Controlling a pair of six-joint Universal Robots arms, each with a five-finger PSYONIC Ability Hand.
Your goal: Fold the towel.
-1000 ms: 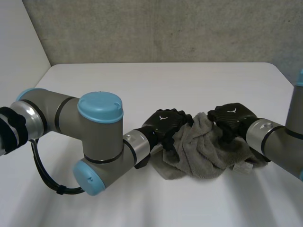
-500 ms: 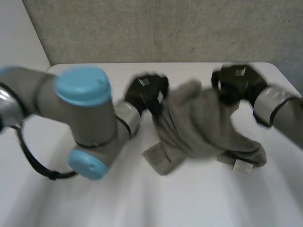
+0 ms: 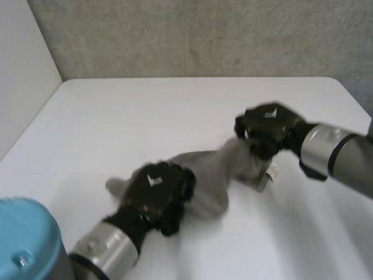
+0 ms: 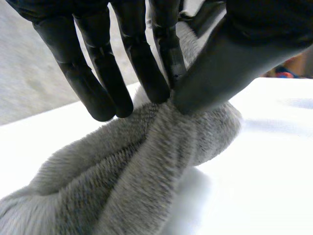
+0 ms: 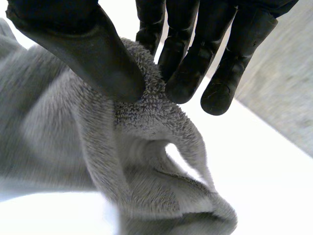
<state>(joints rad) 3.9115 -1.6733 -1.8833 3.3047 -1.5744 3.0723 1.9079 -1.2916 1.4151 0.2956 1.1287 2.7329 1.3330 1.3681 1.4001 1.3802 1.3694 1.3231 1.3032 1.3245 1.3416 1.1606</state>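
Note:
A grey towel (image 3: pixel 213 175) hangs stretched and bunched between my two hands above the white table (image 3: pixel 145 111). My left hand (image 3: pixel 156 192) is near the front, left of centre, and pinches one end of the towel (image 4: pixel 146 166) between its thumb and fingers (image 4: pixel 161 63). My right hand (image 3: pixel 268 128) is further back on the right and pinches the other end of the towel (image 5: pixel 146 127) between thumb and fingers (image 5: pixel 183 68). A white label (image 3: pixel 269 173) hangs from the towel just below the right hand.
A grey wall (image 3: pixel 204 35) rises behind the table's far edge. The table's left edge runs beside a pale surface (image 3: pixel 20 70). Bare tabletop lies at the back and at the front right.
Both hands closed on the crumpled towel and lifted it. The left hand then swung toward the front left, the right hand came slightly inward, and the towel now stretches between them.

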